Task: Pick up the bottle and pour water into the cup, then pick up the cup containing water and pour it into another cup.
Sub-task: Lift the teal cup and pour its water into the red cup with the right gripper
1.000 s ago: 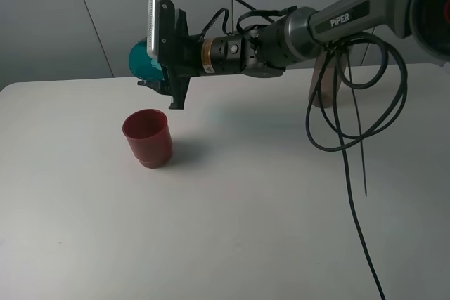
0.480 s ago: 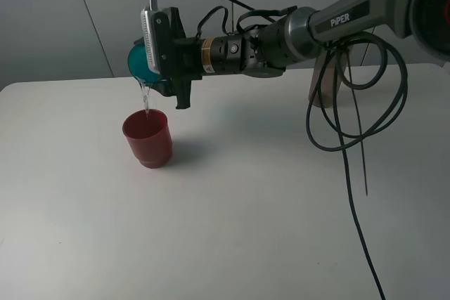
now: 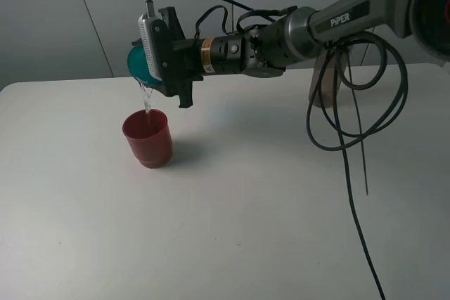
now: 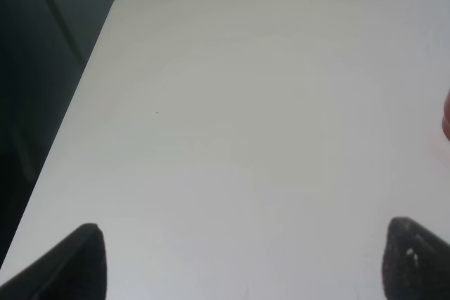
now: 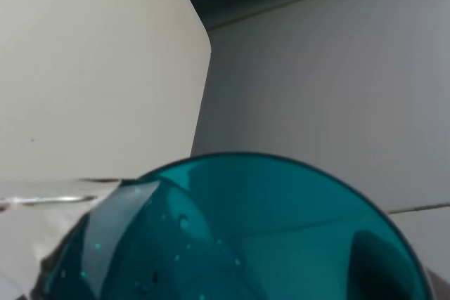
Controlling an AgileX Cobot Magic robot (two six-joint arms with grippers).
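My right gripper (image 3: 153, 62) is shut on the teal cup (image 3: 136, 61), which it holds tipped on its side above the dark red cup (image 3: 148, 138). A thin stream of water (image 3: 146, 100) falls from the teal rim into the red cup. The right wrist view is filled by the teal cup (image 5: 239, 237), with water running out at its lip. The grey-brown bottle (image 3: 325, 82) stands at the back right, partly behind the arm's cables. My left gripper (image 4: 242, 272) is open over bare table, and a sliver of the red cup (image 4: 446, 114) shows at that view's edge.
Black cables (image 3: 351, 117) hang from the right arm down across the right side of the white table (image 3: 232, 230). The table's rounded far corner (image 4: 123, 1) and a dark gap beyond it show in the left wrist view.
The right gripper has rolled the teal cup further over. A second ago no water fell; now a stream runs into the red cup. The red cup has stayed put.
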